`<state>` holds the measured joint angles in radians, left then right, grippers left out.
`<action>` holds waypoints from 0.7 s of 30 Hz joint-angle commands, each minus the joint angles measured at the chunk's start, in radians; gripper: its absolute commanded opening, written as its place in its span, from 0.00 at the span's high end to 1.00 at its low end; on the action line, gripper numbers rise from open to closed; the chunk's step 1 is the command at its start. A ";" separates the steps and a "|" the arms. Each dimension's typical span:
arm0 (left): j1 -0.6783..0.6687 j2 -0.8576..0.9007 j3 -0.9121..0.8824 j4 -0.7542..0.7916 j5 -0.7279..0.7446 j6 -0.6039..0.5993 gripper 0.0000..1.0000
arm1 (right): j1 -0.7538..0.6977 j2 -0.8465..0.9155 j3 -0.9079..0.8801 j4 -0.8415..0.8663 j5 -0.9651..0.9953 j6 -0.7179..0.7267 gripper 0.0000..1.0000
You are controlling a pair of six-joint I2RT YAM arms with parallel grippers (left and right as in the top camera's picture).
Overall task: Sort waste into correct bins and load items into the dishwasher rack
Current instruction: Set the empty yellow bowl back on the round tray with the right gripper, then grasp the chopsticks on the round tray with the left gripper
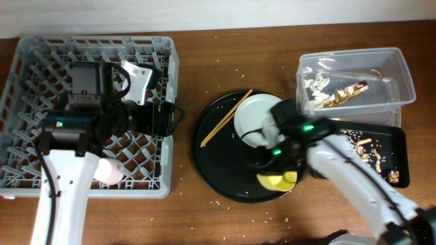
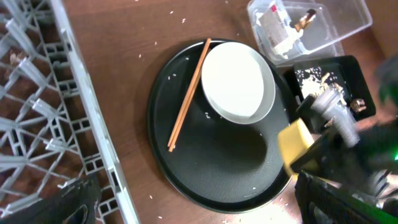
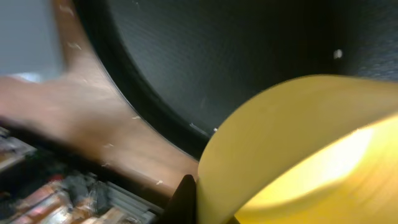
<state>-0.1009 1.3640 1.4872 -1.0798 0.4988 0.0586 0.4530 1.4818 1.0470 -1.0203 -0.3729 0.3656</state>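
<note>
The bowl, pinched at its rim by the right gripper at the near edge of the round tray, is best set down on the tray and let go; over the rack, the left gripper is held spread.

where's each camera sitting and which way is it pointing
Overhead: above the table, straight down on rack, round black tray, left arm, right arm.
Left wrist: over the rack edge, facing plate and chopsticks; left claw tips at bottom.
Right wrist: low over the tray, on the yellow bowl in the right claw; one finger shows.
All share tray and bowl.
</note>
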 commanded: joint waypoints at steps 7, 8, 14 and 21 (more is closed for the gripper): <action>-0.101 0.155 0.012 0.001 -0.102 -0.061 0.06 | 0.124 0.121 0.071 0.095 0.076 0.077 0.63; -0.119 0.175 0.012 0.005 -0.117 -0.067 0.06 | 0.110 0.105 0.098 0.077 0.088 0.075 0.60; -0.229 0.331 0.012 0.082 -0.185 -0.074 0.10 | -0.104 0.009 0.365 -0.160 0.201 0.073 0.50; -0.353 0.577 0.012 0.312 -0.294 -0.009 0.39 | -0.253 -0.005 0.444 -0.249 0.201 0.005 0.45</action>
<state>-0.4171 1.8614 1.4872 -0.8154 0.3107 0.0177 0.2096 1.4818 1.4757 -1.2446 -0.1879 0.4191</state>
